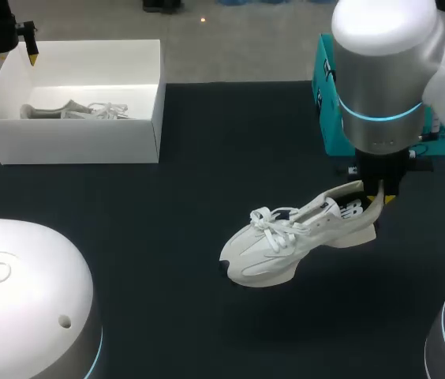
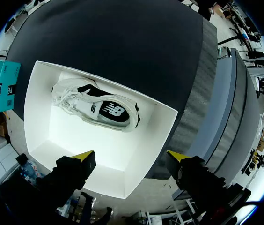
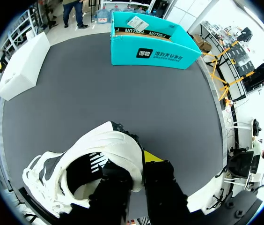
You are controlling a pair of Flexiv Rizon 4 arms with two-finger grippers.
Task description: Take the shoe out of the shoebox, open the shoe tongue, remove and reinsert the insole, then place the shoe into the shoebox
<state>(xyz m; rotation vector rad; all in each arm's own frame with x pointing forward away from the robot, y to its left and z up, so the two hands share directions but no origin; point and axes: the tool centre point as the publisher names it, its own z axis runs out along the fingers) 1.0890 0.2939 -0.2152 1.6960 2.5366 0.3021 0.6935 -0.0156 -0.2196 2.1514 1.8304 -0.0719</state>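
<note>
shoe (image 1: pixel 297 241) is out: right gripper (image 1: pixel 375 197) clamps its heel, toe tilted down over the table, well apart from the shoebox (image 1: pixel 72 140). left gripper (image 2: pixel 131 158) hangs spread-fingered above the box. tongue, insole and return are yet to do.

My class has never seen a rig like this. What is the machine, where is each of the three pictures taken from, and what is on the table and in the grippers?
This is a two-armed robot working at a black table. The head view looks down from a fixed camera above and behind it. Each round picture comes from a camera on one arm's wrist, looking out along its fingers. The right gripper grips a white shoe by its heel, one finger inside and one outside. The left gripper hangs open and empty above a white shoebox, in which a second shoe lies. A teal box stands at the table's far right.
</note>
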